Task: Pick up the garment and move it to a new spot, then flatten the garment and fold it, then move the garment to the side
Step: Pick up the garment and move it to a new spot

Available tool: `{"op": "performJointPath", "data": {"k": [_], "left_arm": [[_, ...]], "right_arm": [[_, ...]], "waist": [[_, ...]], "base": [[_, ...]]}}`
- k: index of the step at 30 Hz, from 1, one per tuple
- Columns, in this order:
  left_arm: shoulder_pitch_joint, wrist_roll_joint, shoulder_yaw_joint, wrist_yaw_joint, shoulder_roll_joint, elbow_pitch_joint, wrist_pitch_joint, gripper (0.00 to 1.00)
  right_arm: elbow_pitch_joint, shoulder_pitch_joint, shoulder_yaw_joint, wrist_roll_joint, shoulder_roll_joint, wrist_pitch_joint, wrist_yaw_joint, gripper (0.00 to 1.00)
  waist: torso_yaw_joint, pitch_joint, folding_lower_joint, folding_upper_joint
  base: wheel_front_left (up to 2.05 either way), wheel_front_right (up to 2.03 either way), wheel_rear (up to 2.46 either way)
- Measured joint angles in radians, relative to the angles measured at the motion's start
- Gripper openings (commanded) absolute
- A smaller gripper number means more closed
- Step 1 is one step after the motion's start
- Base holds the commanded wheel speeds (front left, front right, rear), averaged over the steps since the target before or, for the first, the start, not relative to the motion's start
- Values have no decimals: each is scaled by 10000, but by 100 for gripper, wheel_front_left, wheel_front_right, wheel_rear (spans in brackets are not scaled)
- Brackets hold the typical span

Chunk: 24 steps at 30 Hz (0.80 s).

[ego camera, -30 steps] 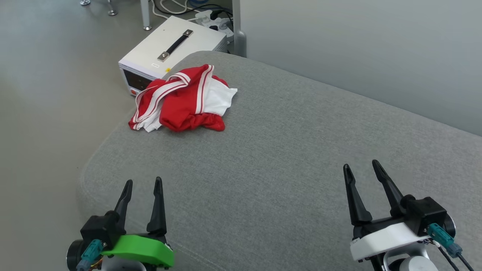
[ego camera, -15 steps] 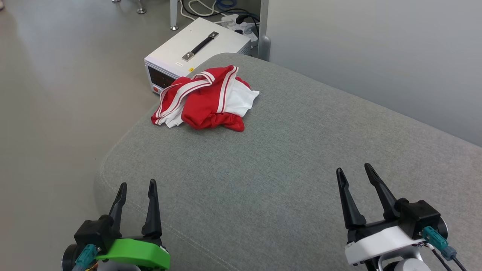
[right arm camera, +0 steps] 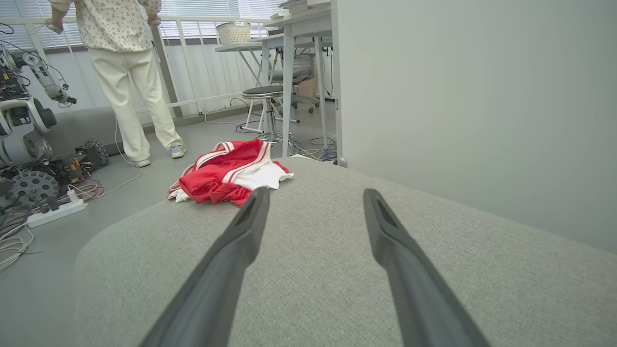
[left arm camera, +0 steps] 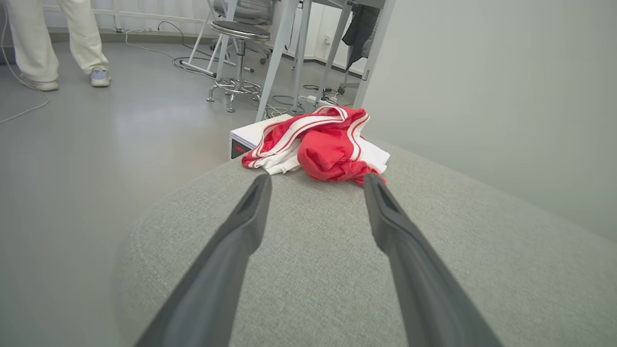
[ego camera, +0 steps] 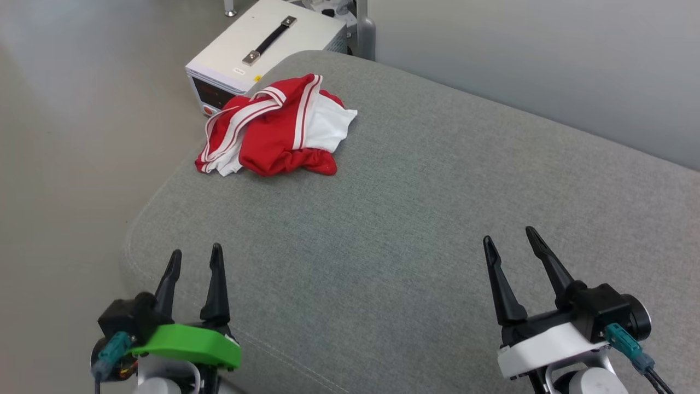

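The garment (ego camera: pixel 276 128), red with white sleeves and red-white striped trim, lies crumpled near the far left end of a grey cushioned surface (ego camera: pixel 415 219). Its print is hidden in the folds. My left gripper (ego camera: pixel 195 256) hovers open over the near left corner, well short of the cloth. My right gripper (ego camera: pixel 508 236) is open at the near right, nothing between its fingers. The left wrist view has the garment (left arm camera: pixel 320 144) straight ahead beyond the open fingers; in the right wrist view the garment (right arm camera: pixel 226 171) lies ahead and to the left.
A white box with a black handle (ego camera: pixel 265 46) stands on the floor just behind the garment. A pale wall (ego camera: pixel 547 60) runs along the far side of the cushion. A person (right arm camera: pixel 127 72) stands farther off, near a stool (right arm camera: pixel 262 94), desk legs and floor cables.
The whole head view has shifted, so the camera moved. The garment lies as before and both grippers stay open, low in the picture.
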Motion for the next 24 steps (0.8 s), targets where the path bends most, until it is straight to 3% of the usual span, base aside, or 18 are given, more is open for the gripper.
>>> {"op": "performJointPath", "data": {"k": [4, 8, 14, 16, 21, 24], "left_arm": [[-1101, -362, 79, -127, 217, 871, 2, 100], [-2663, -698, -380, -159, 1014, 1607, 182, 100], [-5087, -2598, -2188, -199, 2546, 1998, 3116, 100], [-5964, -3580, -2403, -201, 2978, 1981, 4205, 100], [-7428, -4882, -2688, -201, 4006, 2276, 6364, 100], [-8056, -4999, -2811, -184, 4495, 2800, 7530, 100]], "right_arm": [[-203, -241, 25, -136, -102, -12, 0, 100], [-527, -519, 77, -127, -460, -4, 0, 100], [-1632, -843, 63, -104, -938, 481, -2, 100], [-2123, -1040, 138, -105, -1158, 765, -2, 100], [-3039, -1442, 238, -125, -1312, 1233, -2, 100], [-3488, -1600, 357, -132, -1352, 1442, -2, 100]], "waist": [[-216, 523, 0, 0], [-462, 1163, 1, 0], [-825, 2205, 1, 0], [-948, 2599, 1, 0], [-1280, 3445, 2, 0], [-1530, 3905, 3, 0]], "base": [[0, 0, 0], [0, 0, 0], [0, 0, 0], [0, 0, 0], [0, 0, 0], [0, 0, 0]]}}
